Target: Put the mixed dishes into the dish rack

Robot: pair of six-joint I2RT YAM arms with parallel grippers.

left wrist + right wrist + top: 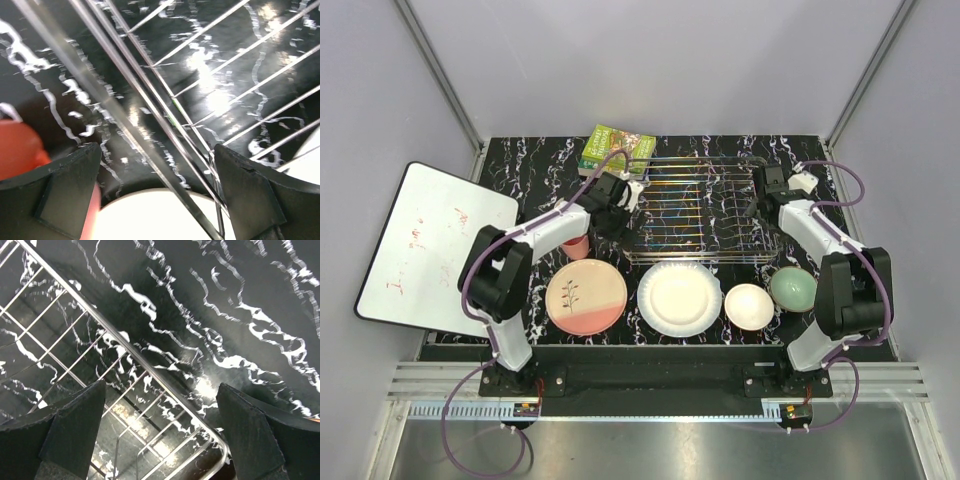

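Front row: pink-and-cream plate (585, 295), large white plate (678, 298), small cream bowl (749, 306) and pale green bowl (792, 288) lie side by side on the surface (530, 170), apparently laid out within both arms' reach.
Cup: salmon-pink cup (575, 246) stands just behind the pink-and-cream plate, beside the left arm.
Left fingers (65, 195): spread wide, grasping nothing, over the rack's left rim.
Right fingers (250, 435): released, empty, above the rack's right rim.
Dish rack (705, 210): mid-surface, just behind the plates, holding no dish yet. Loading looks unstarted.
Green book (617, 148): at the rack's far left corner, not part of the load.
White board (435, 245): far left, overhanging the surface's edge.
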